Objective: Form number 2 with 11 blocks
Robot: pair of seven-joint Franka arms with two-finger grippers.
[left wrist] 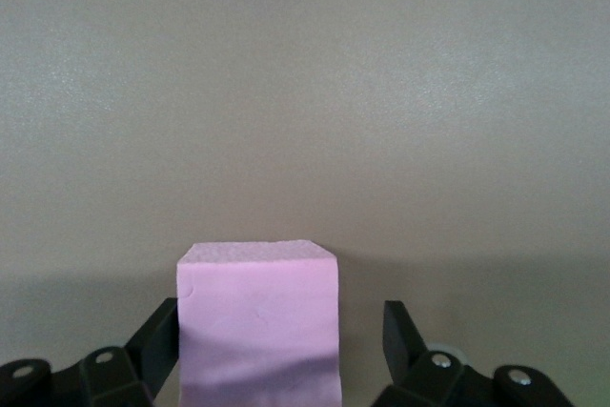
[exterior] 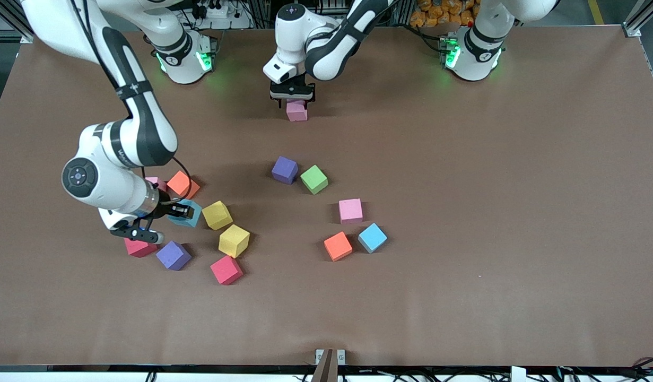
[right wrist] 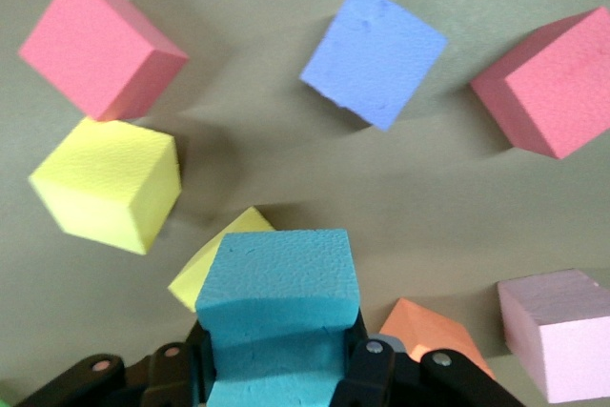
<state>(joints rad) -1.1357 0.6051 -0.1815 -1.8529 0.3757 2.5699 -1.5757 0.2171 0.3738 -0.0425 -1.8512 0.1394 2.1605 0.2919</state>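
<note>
Front view, "Franka" lettering unreadable (right arm (exterior: 125,143))

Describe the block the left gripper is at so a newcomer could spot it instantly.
Look at the table edge where the arms' bases stand, midway between them. There the left gripper stands open around a pink cube resting on the table. It sits alone, farther from the front camera than every other cube; the nearest, a purple cube and a green cube, lie well apart from it.
</note>
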